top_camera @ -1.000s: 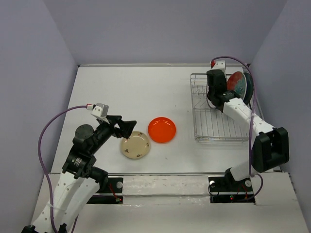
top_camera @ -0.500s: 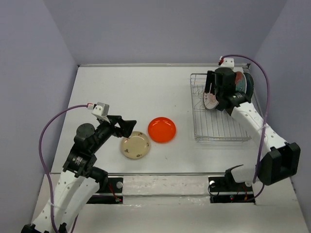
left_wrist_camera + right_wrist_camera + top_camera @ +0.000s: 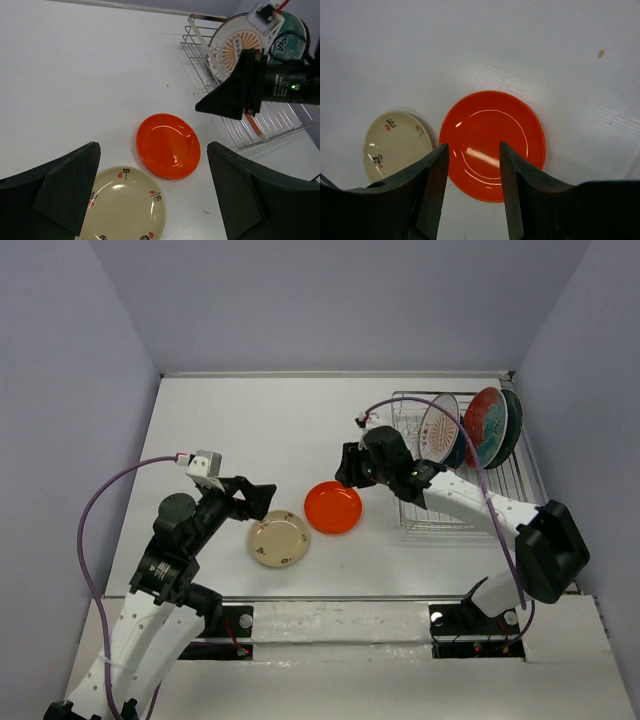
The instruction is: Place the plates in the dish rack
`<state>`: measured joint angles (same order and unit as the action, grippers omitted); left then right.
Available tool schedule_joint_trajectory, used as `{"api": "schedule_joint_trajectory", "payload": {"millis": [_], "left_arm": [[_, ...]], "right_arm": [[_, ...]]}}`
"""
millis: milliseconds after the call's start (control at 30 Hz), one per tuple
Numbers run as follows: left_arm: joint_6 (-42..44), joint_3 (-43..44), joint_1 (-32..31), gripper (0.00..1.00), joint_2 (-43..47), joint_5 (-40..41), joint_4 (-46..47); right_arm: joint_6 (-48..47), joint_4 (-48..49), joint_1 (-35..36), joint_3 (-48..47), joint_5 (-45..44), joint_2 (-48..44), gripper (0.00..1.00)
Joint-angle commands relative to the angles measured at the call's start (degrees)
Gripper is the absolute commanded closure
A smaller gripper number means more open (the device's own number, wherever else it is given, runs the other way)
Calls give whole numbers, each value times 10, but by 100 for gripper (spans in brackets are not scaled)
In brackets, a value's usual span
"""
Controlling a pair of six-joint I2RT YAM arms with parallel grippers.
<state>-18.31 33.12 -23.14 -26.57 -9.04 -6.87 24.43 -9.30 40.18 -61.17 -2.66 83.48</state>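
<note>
Table white, walled on three sides. Dish rack, silver wire, sits at the right side of the table, its long axis running near to far. Four plates stand on edge in the rack's far end, side by side: white plate with orange sunburst on the left, dark blue plate behind it, red-rimmed teal floral plate next to it, dark teal-grey plate rightmost and mostly hidden behind the floral one. The near part of the rack holds no plates. Two plates lie flat on the table left of the rack: orange-red plate near the table's middle, small cream-beige plate just beside it, nearer and to the left, with small dark and red marks on its face; the two rims are close, contact not clear. Right gripper reaches left from the rack side and hangs over the orange-red plate, jaws partly apart, nothing between them, plate visible through the gap. Left gripper hovers at the near left, above the cream-beige plate's left edge, jaws spread wide and holding nothing, both loose plates in its wrist view.
</note>
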Motion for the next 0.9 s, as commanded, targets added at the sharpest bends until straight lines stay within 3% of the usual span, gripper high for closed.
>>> {"api": "schedule_joint_trajectory", "payload": {"millis": [0, 167, 267, 333, 600, 867], "left_arm": [[3, 4, 6, 1, -12, 8, 14], [1, 4, 6, 1, -16, 10, 14], [1, 3, 7, 1, -15, 6, 16], [2, 3, 8, 1, -15, 3, 16], [3, 3, 11, 1, -16, -6, 20], [4, 3, 11, 1, -15, -8, 20]], "right_arm": [[50, 61, -1, -2, -15, 50, 51], [-73, -19, -1, -68, 19, 111, 48], [-144, -101, -1, -111, 62, 149, 37], [-168, -141, -18, -126, 57, 166, 36], [-220, -193, -50, -146, 100, 202, 35], [-285, -215, -70, -170, 210, 264, 36]]}}
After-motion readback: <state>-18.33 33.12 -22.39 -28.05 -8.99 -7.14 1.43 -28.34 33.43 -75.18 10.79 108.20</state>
